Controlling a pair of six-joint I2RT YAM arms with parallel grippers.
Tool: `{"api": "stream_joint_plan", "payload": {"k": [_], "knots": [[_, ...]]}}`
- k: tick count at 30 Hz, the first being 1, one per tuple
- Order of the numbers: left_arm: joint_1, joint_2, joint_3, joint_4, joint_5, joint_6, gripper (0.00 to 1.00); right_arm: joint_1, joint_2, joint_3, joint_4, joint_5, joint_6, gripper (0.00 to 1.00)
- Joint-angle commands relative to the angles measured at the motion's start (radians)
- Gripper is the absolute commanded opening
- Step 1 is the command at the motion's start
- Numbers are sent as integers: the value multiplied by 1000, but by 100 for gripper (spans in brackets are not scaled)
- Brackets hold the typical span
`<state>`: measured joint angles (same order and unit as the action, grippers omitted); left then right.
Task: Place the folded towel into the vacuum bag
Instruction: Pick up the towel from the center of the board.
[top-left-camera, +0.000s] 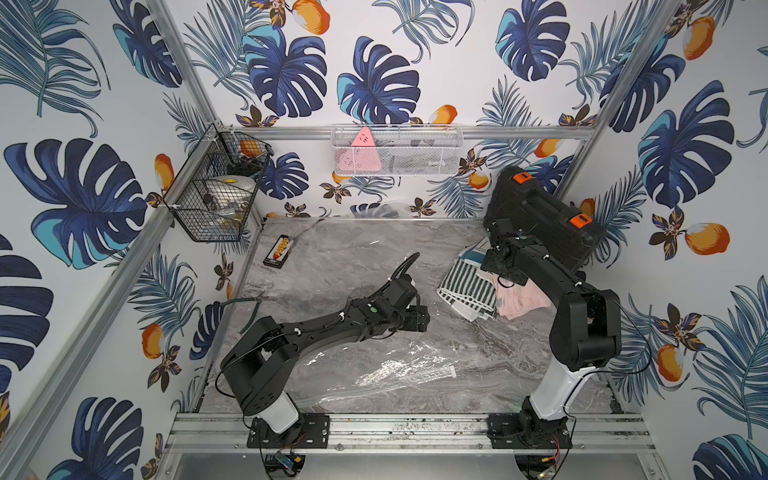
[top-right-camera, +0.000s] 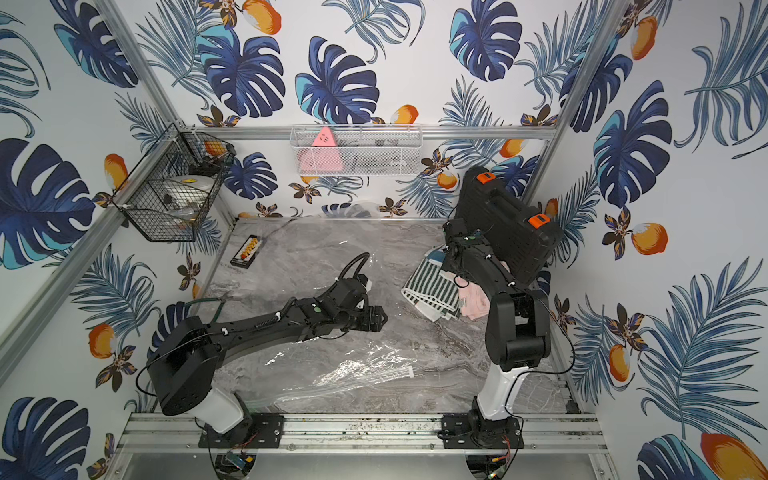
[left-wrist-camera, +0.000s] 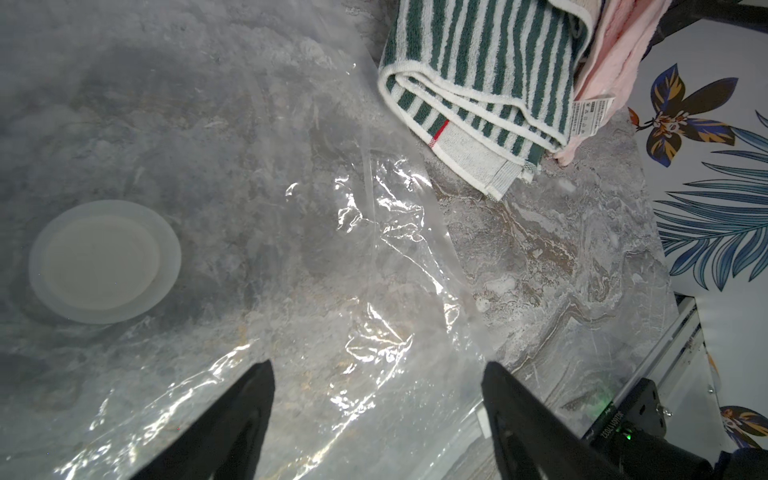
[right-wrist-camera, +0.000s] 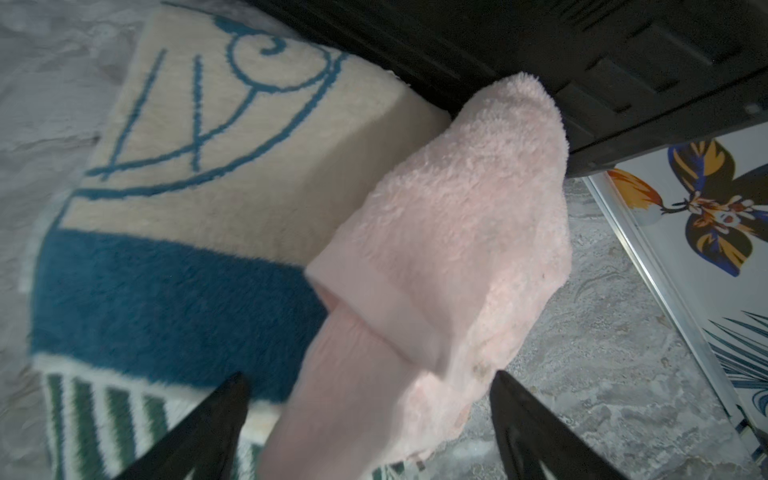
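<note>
The right claw (right-wrist-camera: 370, 419) hangs with its jaws spread wide around the near end of a pink towel (right-wrist-camera: 449, 249), gripping nothing; whether a finger brushes the fluffy cloth is hard to tell from the wrist view. The pink towel lies draped over a cream-and-teal towel (right-wrist-camera: 216, 174) with green stripes, the pile pressed against a black case (top-left-camera: 536, 216) at the bench's (top-left-camera: 353, 253) far right corner. Across the bench, the left claw (left-wrist-camera: 378, 415) is likewise wide open and empty, poised low over the vacuum bag (left-wrist-camera: 291, 232), which lies flat and crinkled on the marble-patterned surface, its round white valve disc (left-wrist-camera: 104, 262) facing up and a small white slider clip (top-left-camera: 451, 372) at its near edge. No towel is in the bag yet: the step in hand appears to be the first pick from the pile. The next move likely calls for the right claw to close on one folded towel alone, while the left lifts the bag's mouth, which looks closed flat.
</note>
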<state>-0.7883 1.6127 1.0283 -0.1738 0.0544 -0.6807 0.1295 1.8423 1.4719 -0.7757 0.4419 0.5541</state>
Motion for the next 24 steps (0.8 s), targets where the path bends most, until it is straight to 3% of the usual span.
{"api": "stream_joint_plan", "payload": {"k": [1, 3, 8, 15, 24], "knots": [[-2, -5, 12, -6, -33, 32, 83, -38, 29, -3, 6, -39, 49, 90], [-2, -7, 13, -9, -45, 38, 83, -52, 16, -32, 27, -59, 57, 86], [-4, -8, -6, 7, -37, 25, 83, -54, -57, -98, 74, -81, 60, 66], [-6, -17, -20, 14, -41, 14, 83, -60, -150, -173, 104, -81, 56, 26], [-12, -59, -30, 0, -67, 9, 83, -70, -324, -225, 91, -122, 45, 12]]}}
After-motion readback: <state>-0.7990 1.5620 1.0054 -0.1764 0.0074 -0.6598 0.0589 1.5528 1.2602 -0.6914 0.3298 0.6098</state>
